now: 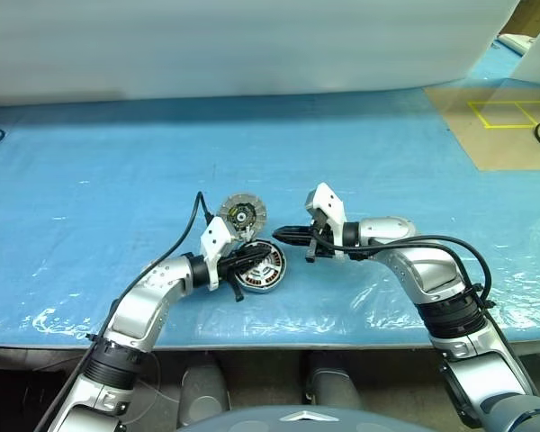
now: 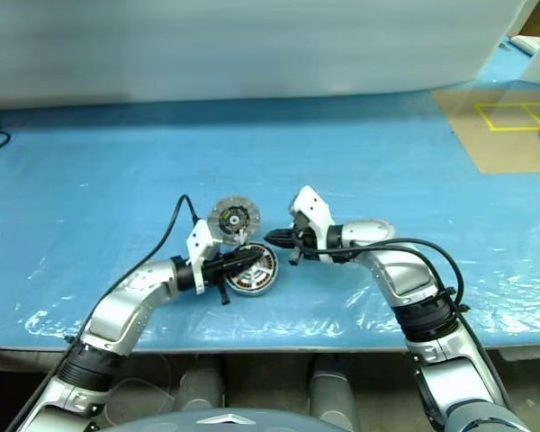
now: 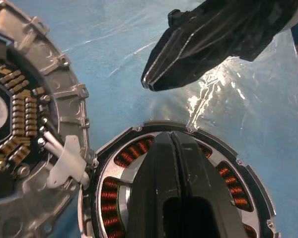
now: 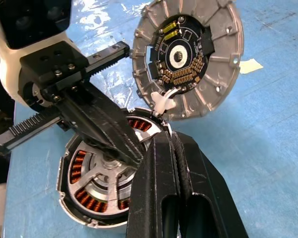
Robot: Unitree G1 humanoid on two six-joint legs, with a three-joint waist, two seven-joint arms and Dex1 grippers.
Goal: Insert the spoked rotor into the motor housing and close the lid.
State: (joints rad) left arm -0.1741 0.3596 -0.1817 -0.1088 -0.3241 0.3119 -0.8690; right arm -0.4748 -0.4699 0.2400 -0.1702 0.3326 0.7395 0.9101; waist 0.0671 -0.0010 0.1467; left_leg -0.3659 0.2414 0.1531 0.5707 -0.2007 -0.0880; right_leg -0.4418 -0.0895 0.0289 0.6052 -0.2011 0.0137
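Jaws of both the left gripper (image 1: 259,256) and right gripper (image 1: 283,235) are closed, holding nothing; next, lift the lid (image 1: 242,215) squarely onto the motor housing (image 1: 268,274).

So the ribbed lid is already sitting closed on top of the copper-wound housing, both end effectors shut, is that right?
Not quite. The lid is off, lying beside the motor housing, its circuit face up, as the right wrist view shows. Both the left end effector and right end effector are shut.
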